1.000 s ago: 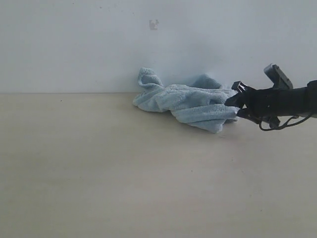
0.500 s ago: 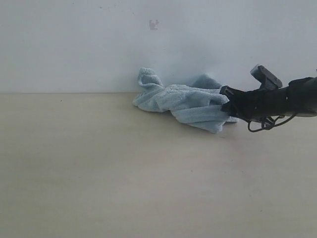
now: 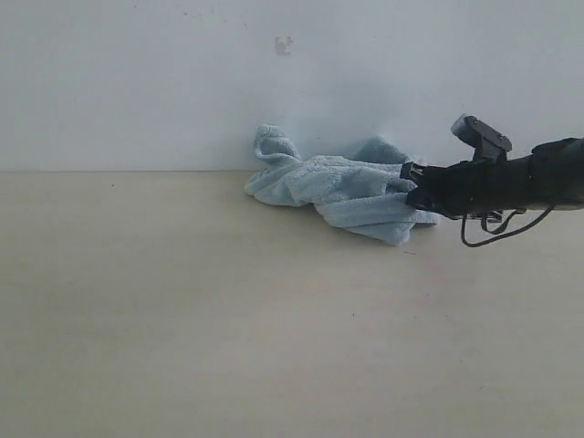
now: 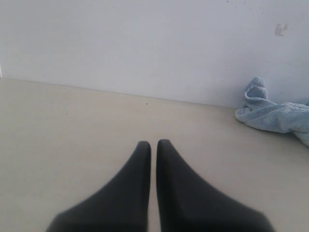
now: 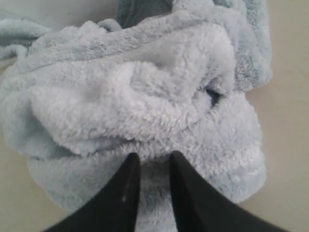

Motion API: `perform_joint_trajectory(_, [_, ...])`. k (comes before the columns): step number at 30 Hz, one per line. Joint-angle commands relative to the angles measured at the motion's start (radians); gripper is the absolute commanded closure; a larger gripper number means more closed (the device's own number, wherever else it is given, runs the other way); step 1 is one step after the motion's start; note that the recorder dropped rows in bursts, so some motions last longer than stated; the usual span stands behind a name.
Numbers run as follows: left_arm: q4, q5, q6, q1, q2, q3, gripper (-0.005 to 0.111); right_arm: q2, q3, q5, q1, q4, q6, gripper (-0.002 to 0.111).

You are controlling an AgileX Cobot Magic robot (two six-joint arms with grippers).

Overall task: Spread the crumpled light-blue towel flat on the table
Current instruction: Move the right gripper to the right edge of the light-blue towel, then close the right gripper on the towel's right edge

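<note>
A crumpled towel (image 3: 339, 188) lies at the far edge of the table (image 3: 228, 315), right of the middle and against the wall (image 3: 137, 82). One end stands up in a small curled peak on its left, and the rest sags in soft folds toward the right. The right gripper (image 3: 412, 188) reaches in level from the right on a black arm (image 3: 525, 181), its tip touching the towel's right end; from here its jaws cannot be told apart. A cable (image 3: 497, 234) loops under the arm. A small grey mark (image 3: 284, 44) sits high on the wall.
</note>
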Motion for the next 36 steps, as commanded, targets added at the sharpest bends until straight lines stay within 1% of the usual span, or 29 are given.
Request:
perform_joint_trajectory(1, [-0.001,-0.005,0.009,-0.006,-0.002,0.003,0.103,-0.066,-0.005,-0.005,0.000,-0.291,-0.066,0.057])
perform_joint_trajectory(2, [-0.001,-0.005,0.009,-0.006,-0.002,0.003,0.103,-0.081,-0.005,-0.019,0.000,-0.371,-0.067,0.053])
perform_joint_trajectory(3, [-0.001,-0.005,0.009,-0.006,-0.002,0.003,0.103,-0.092,-0.005,-0.029,0.000,-0.449,-0.072,0.053])
perform_joint_trajectory(5, [-0.001,-0.005,0.009,-0.006,-0.002,0.003,0.103,-0.113,-0.005,-0.052,0.000,-0.616,-0.072,0.055])
perform_joint_trajectory(8, [-0.001,-0.005,0.009,-0.006,-0.002,0.003,0.103,-0.122,-0.005,-0.067,0.007,-0.802,-0.072,0.061])
perform_joint_trajectory(12, [-0.001,-0.005,0.009,-0.006,-0.002,0.003,0.103,-0.120,-0.003,-0.092,0.049,-1.051,-0.072,0.061])
perform_joint_trajectory(15, [-0.001,-0.005,0.009,-0.006,-0.002,0.003,0.103,-0.120,-0.003,-0.165,0.079,-1.082,-0.072,0.061])
perform_joint_trajectory(21, [-0.001,-0.005,0.009,-0.006,-0.002,0.003,0.103,-0.120,0.011,-0.163,0.105,-1.223,-0.071,0.061])
perform_joint_trajectory(22, [-0.001,-0.005,0.009,-0.006,-0.002,0.003,0.103,-0.120,0.018,-0.169,0.108,-1.241,-0.071,0.059])
perform_joint_trajectory(24, [-0.001,-0.005,0.009,-0.006,-0.002,0.003,0.103,-0.120,0.042,-0.186,0.109,-1.276,-0.075,0.050])
perform_joint_trajectory(26, [-0.001,-0.005,0.009,-0.006,-0.002,0.003,0.103,-0.120,0.078,-0.257,0.109,-1.306,-0.075,0.045])
perform_joint_trajectory(28, [-0.001,-0.005,0.009,-0.006,-0.002,0.003,0.103,-0.120,0.103,-0.331,0.111,-1.309,-0.075,0.046])
perform_joint_trajectory(36, [-0.001,-0.005,0.009,-0.006,-0.002,0.003,0.103,-0.066,0.104,-0.442,0.129,-1.309,-0.083,0.046])
